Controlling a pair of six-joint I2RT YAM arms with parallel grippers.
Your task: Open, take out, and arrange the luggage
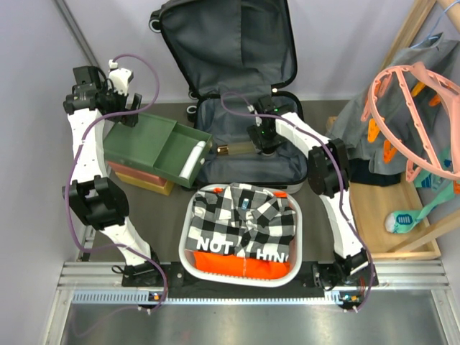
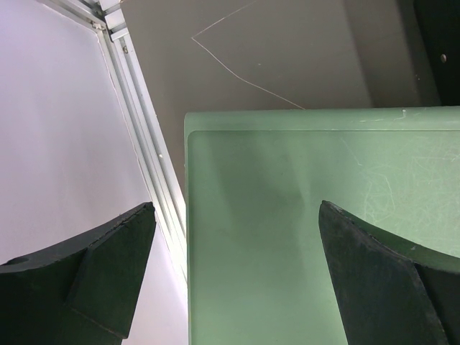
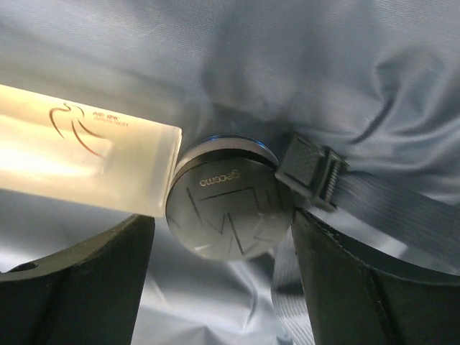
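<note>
The luggage (image 1: 237, 79) lies open at the back of the table, lid up, with its dark grey lining showing in the right wrist view (image 3: 287, 65). My right gripper (image 1: 261, 144) reaches into its lower half. It is open (image 3: 223, 244), and its fingers flank the round black cap (image 3: 228, 198) of a jar beside a frosted bottle (image 3: 79, 154) lying on the lining. The bottle also shows in the top view (image 1: 233, 149). A strap buckle (image 3: 310, 171) sits against the cap. My left gripper (image 1: 121, 115) is open and empty (image 2: 237, 215) above the green box lid (image 2: 323, 180).
The green-topped stacked boxes (image 1: 136, 140) stand left of the luggage, with a drawer pulled out holding a white tube (image 1: 192, 159). A white basket (image 1: 188, 248) with a checked shirt (image 1: 241, 215) sits in front. A wooden tray (image 1: 374, 208), hangers (image 1: 410, 108) and grey clothes stand at the right.
</note>
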